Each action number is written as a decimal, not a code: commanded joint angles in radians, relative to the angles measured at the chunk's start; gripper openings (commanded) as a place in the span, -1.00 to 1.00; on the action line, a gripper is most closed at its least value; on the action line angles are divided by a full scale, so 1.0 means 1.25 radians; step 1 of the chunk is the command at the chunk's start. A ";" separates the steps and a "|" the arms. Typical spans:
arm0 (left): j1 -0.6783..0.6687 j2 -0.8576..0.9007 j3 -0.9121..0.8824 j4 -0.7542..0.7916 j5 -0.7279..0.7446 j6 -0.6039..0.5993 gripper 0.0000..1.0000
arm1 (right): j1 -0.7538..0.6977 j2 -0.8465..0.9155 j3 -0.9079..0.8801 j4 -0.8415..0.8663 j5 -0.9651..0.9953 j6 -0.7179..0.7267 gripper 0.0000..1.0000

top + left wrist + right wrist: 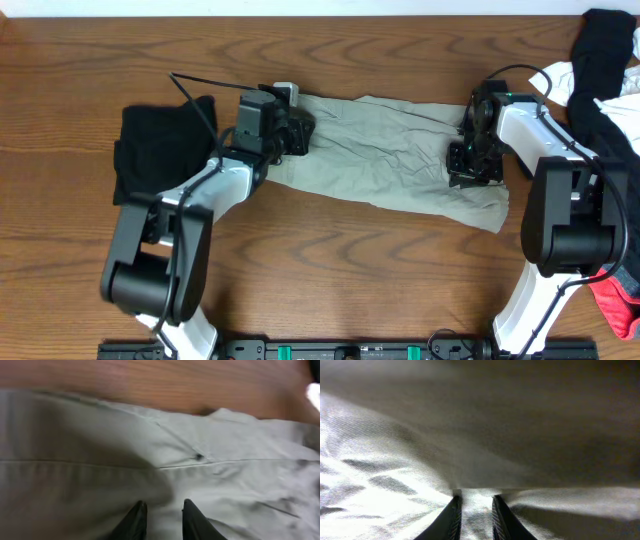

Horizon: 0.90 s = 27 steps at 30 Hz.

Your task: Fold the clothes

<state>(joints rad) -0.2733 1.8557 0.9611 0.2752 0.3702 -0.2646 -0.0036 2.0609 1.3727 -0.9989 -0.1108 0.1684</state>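
Note:
The pale khaki-green shorts lie stretched flat across the middle of the table. At their left end is my left gripper. In the left wrist view its fingers stand a little apart over a seam of the shorts, and nothing is pinched between them. My right gripper is at the shorts' right end. Its fingers stand narrowly apart against a raised fold of the cloth, with fabric lying between them.
A black garment lies folded at the left, beside the left arm. At the right edge are a black garment, a white one and, lower down, a coral-pink one.

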 commanded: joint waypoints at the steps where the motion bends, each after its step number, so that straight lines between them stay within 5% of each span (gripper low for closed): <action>1: -0.001 0.064 0.008 0.026 -0.034 0.002 -0.50 | -0.012 0.061 -0.046 0.036 0.068 0.008 -0.60; 10: -0.001 0.151 0.008 0.184 -0.034 0.002 -0.51 | -0.012 -0.051 0.008 0.088 -0.150 -0.124 -0.44; 13: -0.001 0.151 0.008 0.203 -0.034 0.001 -0.52 | -0.007 -0.099 0.021 0.117 -0.253 -0.161 -0.20; 22: -0.001 0.151 0.008 0.174 -0.031 -0.002 -0.53 | 0.062 -0.060 0.021 0.272 -0.475 -0.239 -0.39; 27: -0.001 0.151 0.008 0.141 -0.031 -0.002 -0.52 | 0.088 0.010 0.021 0.342 -0.475 -0.238 -0.38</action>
<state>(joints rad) -0.2733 2.0365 0.9619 0.4709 0.3363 -0.2653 0.0967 2.0148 1.3926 -0.5926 -0.6476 -0.0967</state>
